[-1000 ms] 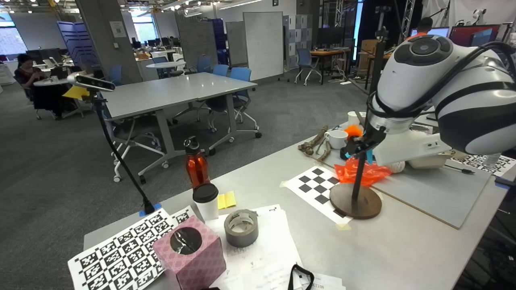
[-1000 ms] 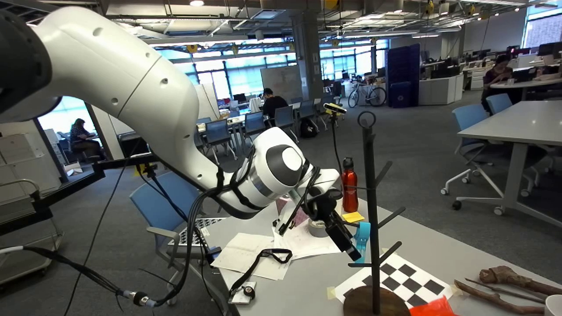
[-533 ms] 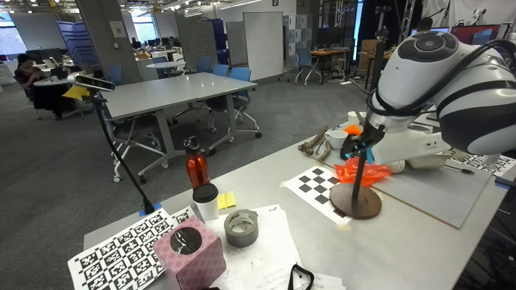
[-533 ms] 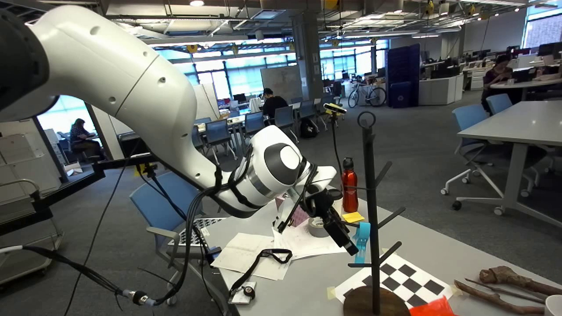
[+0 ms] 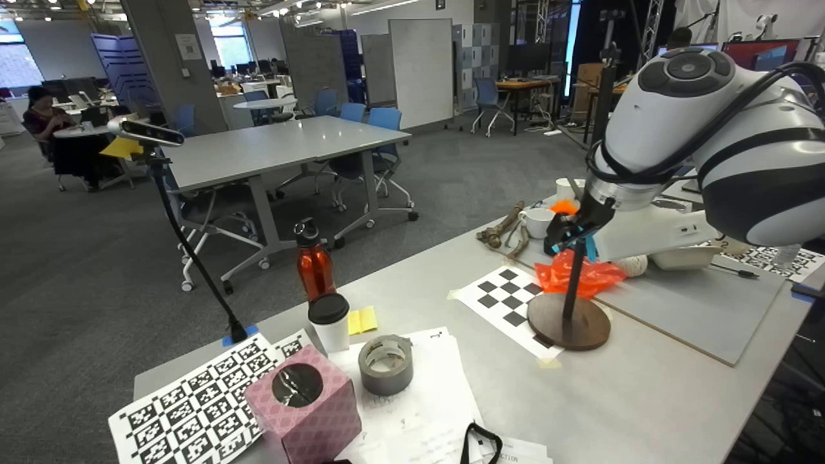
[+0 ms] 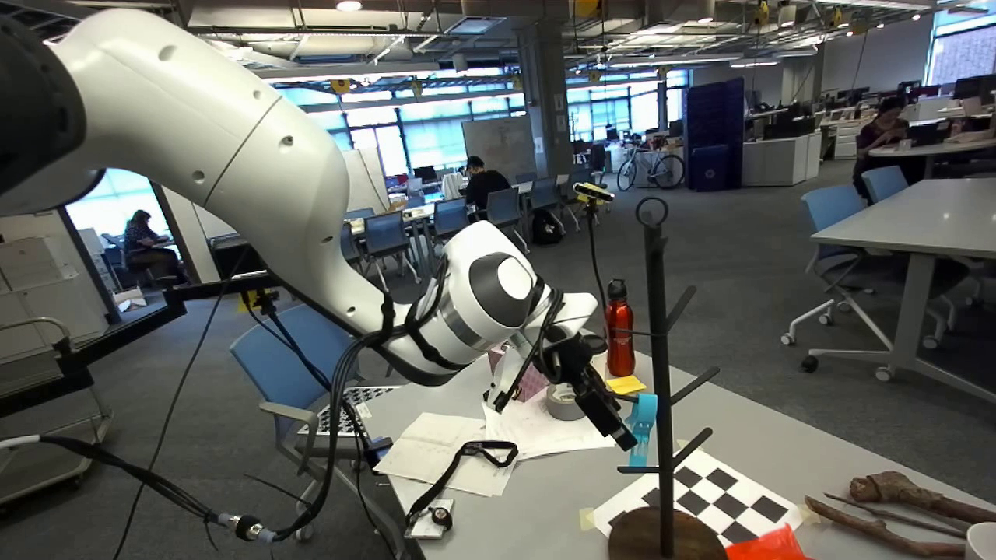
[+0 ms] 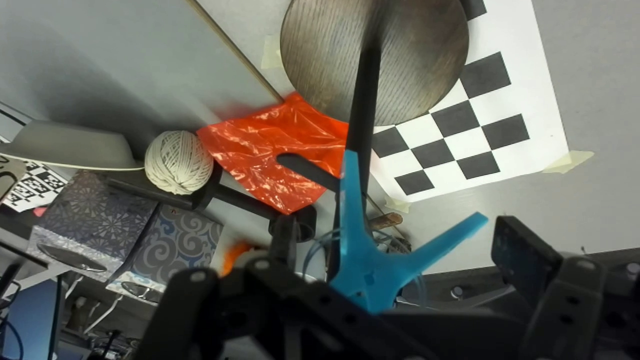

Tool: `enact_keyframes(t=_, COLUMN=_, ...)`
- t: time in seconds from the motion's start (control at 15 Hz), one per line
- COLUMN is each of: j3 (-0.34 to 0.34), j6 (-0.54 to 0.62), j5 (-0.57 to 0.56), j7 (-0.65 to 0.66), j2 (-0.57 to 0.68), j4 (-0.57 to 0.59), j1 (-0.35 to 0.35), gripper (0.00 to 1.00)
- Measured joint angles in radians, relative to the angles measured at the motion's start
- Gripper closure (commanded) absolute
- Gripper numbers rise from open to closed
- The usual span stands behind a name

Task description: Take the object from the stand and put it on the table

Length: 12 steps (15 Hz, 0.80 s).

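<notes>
"Up a touch since a second ago: in both exterior views the white arm (image 6: 299,194) is sitting slightly higher beside the stand (image 6: 660,358)."

"And what's spreading out underneath?"

"Beneath the stand, that's the light-grey table (image 5: 644,406) spreading out. The stand itself is rising upright, tall, thin and dark, with short pegs (image 6: 695,386) jutting out."

"Is a checker sheet (image 7: 465,142) lying there too?"

"Yes, it's lying flat, partly under the stand. Some crumpled orange-red plastic (image 7: 280,150) is lying just beside the stand as well; whether it's touching, I'm not managing to tell. A red bottle (image 5: 315,267) is standing well apart from the stand."

"How is the gripper (image 7: 397,230) holding itself?"

"Wide, near the stand. In the wrist view I'm seeing both jaws standing far apart, gaps showing on either side, so they aren't gripping anything."

"And that ball of cream twine (image 7: 179,162)?"

"It's resting farther from the stand than the plastic."

"So where is the light-blue piece (image 7: 367,265) hanging?"

"On the stand, close in, level with a peg. In the wrist view it's showing between those parted jaws, prongs splaying outward; that spot is showing too small for me to be saying exactly how it's hooking on."
</notes>
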Motion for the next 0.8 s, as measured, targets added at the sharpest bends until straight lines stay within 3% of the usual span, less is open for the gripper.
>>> enact_keyframes(t=0.33, j3=-0.001, j6=0.0, j5=0.0, j7=0.0, j2=0.001, j4=-0.001, j1=0.0, gripper=0.0)
enact_keyframes(t=0.4, j3=-0.001, j6=0.0, j5=-0.002, j7=0.0, j2=0.002, j4=-0.002, j1=0.0, gripper=0.05)
enact_keyframes(t=0.47, j3=-0.002, j6=0.0, j5=-0.005, j7=0.0, j2=0.003, j4=-0.003, j1=0.0, gripper=0.24)
enact_keyframes(t=0.67, j3=-0.004, j6=0.0, j5=-0.02, j7=0.0, j2=0.004, j4=-0.004, j1=0.0, gripper=0.38)
enact_keyframes(t=0.8, j3=-0.004, j6=0.0, j5=-0.025, j7=0.0, j2=0.005, j4=-0.004, j1=0.0, gripper=0.55)
